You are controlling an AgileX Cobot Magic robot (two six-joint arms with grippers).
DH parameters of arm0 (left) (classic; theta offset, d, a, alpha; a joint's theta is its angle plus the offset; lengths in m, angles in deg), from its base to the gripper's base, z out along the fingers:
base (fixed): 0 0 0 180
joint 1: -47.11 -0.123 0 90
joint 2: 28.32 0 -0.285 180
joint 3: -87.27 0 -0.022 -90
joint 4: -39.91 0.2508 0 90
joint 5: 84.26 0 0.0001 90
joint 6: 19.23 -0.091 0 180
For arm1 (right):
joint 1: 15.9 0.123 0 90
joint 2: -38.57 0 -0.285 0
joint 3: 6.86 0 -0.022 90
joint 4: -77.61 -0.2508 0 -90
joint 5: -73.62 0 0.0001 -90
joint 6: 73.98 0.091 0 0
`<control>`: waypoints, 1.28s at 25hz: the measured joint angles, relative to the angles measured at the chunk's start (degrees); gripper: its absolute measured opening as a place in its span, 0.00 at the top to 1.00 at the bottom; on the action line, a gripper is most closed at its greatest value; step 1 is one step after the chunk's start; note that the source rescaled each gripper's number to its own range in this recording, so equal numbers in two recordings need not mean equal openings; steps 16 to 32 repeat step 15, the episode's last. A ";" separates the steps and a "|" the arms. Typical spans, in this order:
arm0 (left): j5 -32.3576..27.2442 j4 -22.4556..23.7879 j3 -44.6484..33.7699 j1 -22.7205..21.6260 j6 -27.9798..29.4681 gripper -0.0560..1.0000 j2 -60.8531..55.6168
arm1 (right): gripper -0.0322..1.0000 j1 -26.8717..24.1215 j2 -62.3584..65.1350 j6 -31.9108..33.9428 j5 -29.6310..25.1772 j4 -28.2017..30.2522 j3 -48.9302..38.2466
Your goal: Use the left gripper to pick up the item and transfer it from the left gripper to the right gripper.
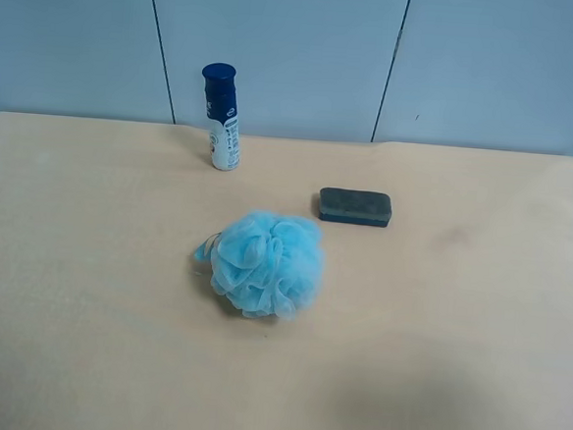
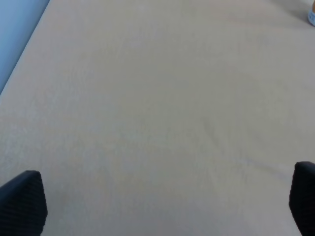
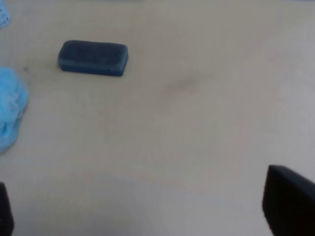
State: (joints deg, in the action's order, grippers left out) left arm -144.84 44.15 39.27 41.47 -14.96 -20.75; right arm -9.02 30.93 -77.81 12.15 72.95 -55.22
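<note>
The item [image 1: 355,206] is a small flat dark grey block lying on the table behind and to the right of the puff in the exterior high view. It also shows in the right wrist view [image 3: 93,58], far ahead of the right gripper [image 3: 147,209], whose fingertips [image 3: 290,201] stand wide apart with nothing between them. The left gripper [image 2: 162,206] is open and empty over bare table; its fingertips [image 2: 22,204] show at the picture's edges. The item is out of the left wrist view. Neither arm shows in the exterior high view.
A fluffy light-blue bath puff [image 1: 266,263] lies mid-table; its edge shows in the right wrist view [image 3: 10,108]. A white bottle with a dark blue cap [image 1: 221,117] stands upright at the back. The beige table [image 1: 474,346] meets a blue-grey wall behind.
</note>
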 joint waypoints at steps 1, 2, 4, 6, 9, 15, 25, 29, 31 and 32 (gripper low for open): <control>0.00 0.00 0.00 0.00 0.00 0.00 0.00 | 0.00 0.00 0.00 0.00 0.00 0.00 0.00; 0.00 0.00 0.00 0.00 0.00 0.00 0.00 | 0.00 0.00 0.00 0.00 0.00 0.00 0.00; 0.00 0.00 0.00 0.00 0.00 0.00 0.00 | 0.00 0.00 0.00 0.00 0.00 0.00 0.00; 0.00 0.00 0.00 0.00 0.00 0.00 0.00 | 0.00 0.00 0.00 0.00 0.00 0.00 0.00; 0.00 0.00 0.00 0.00 0.00 0.00 0.00 | 0.00 0.00 0.00 0.00 0.00 0.00 0.00; 0.00 0.00 0.00 0.00 0.00 0.00 0.00 | 0.00 0.00 0.00 0.00 0.00 -0.04 0.00; 0.00 0.00 0.00 0.00 0.00 0.00 0.00 | 0.00 0.00 0.00 0.00 0.00 -0.04 0.00; 0.00 0.00 0.00 0.00 0.00 0.00 0.00 | 0.00 0.00 0.00 0.00 0.00 -0.04 0.00; 0.00 0.00 0.00 0.00 0.00 0.00 0.00 | 0.00 0.00 0.00 0.00 0.00 -0.04 0.00; 0.00 0.00 0.00 0.00 0.00 0.00 0.00 | 0.00 0.00 0.00 0.00 0.00 -0.04 0.00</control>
